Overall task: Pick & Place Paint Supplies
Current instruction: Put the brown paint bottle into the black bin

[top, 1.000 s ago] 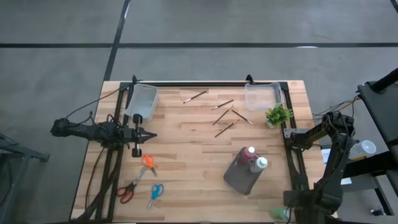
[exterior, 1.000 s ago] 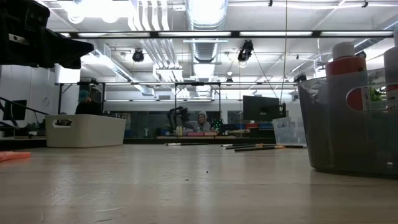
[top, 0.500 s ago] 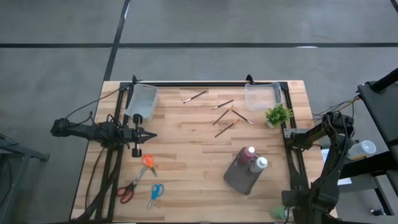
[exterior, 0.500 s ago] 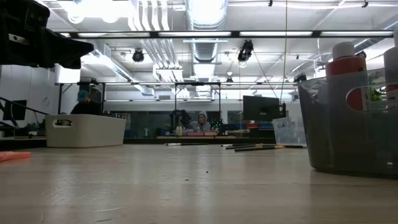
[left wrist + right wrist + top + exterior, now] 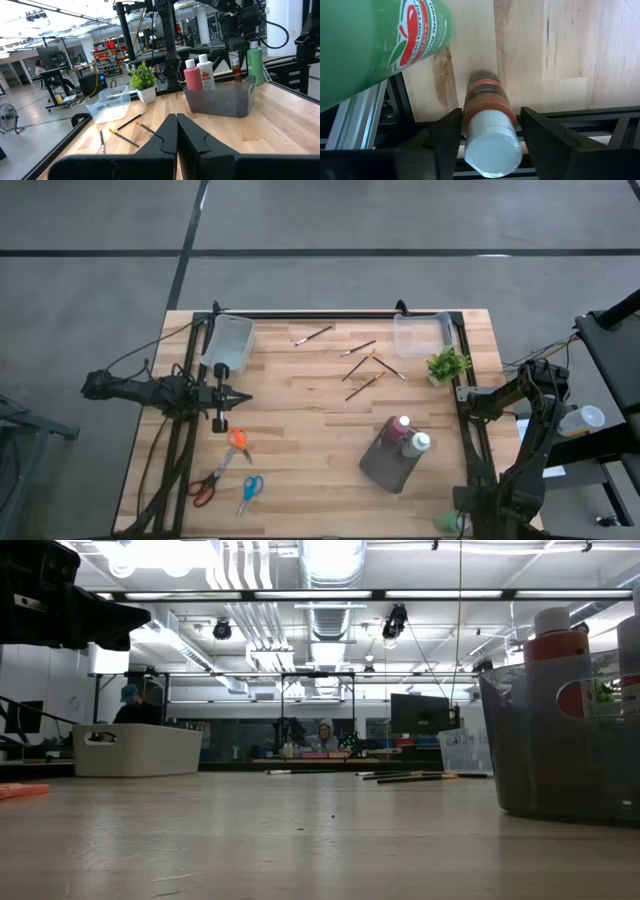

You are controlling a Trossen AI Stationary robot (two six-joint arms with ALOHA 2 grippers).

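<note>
Right gripper [image 5: 487, 131] closing its half-open jaws on small dark-red, pale-capped paint bottle [image 5: 487, 107] at worktop edge, presumably for pickup; left gripper [image 5: 176, 131] waiting, jaws pressed together.

**Materials and finishes on your table**

You have a butcher-block wooden tabletop [image 5: 300, 430] — pale planks, smooth, with a soft sheen. Its frame [image 5: 330, 314] is black matt metal rail. The grey bin [image 5: 220, 97] is translucent plastic, frosted; the clear bin [image 5: 107, 102] likewise, glossier. Your green bottle [image 5: 375, 40] is smooth glossy plastic with a printed label; the dark red bottle [image 5: 487, 97] carries a matt white cap.
</note>
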